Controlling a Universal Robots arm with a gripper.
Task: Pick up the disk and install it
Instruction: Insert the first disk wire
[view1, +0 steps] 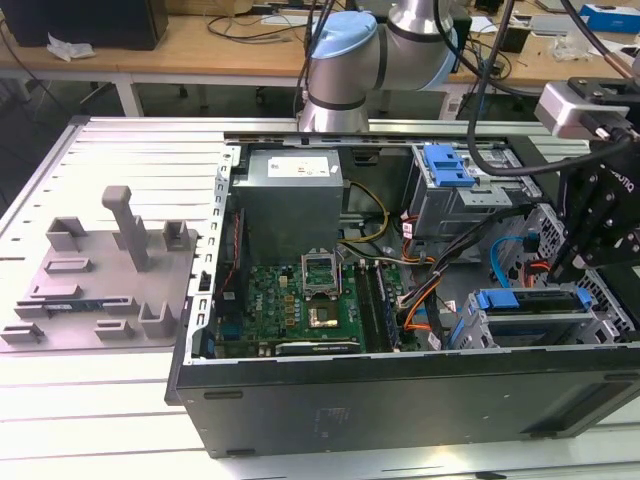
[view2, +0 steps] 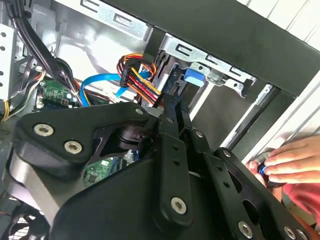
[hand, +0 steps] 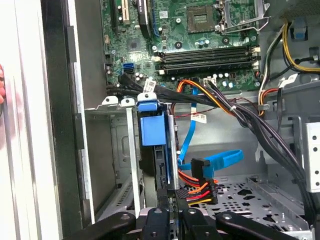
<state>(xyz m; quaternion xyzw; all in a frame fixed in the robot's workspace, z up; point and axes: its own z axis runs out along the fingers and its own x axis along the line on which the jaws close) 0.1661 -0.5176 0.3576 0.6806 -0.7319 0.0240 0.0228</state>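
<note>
Closest to the lens, my gripper (view2: 173, 107) is looming as a mass of black linkage with its fingers drawn in narrow. As I am reading it, they are pinching the near end of the disk (hand: 151, 127). The disk is standing on edge in the grey metal cage (hand: 112, 150), inside the open computer case (view1: 400, 390) toward the exterior view's right. In the first wrist view I am looking along the disk's thin edge to the blue bracket at its far end. A bundle of orange and red wires (hand: 197, 190) and a blue cable (hand: 220, 160) are lying just beside the slot. A person's hand (view2: 292, 160) is showing beyond the case's rim, well apart from the disk.

I am judging the disk to be dense for its size and fully stiff, with smooth metal faces that could slide under a light pinch. I am also treating it as delicate, since a knock or a twist could harm it. The blue plastic bracket is looking thin and springy, so I am counting it as a guide, not a handle. The sound hold is squarely across the two flat faces near one end, leaving the bracket's rails free to run in the cage.
</note>
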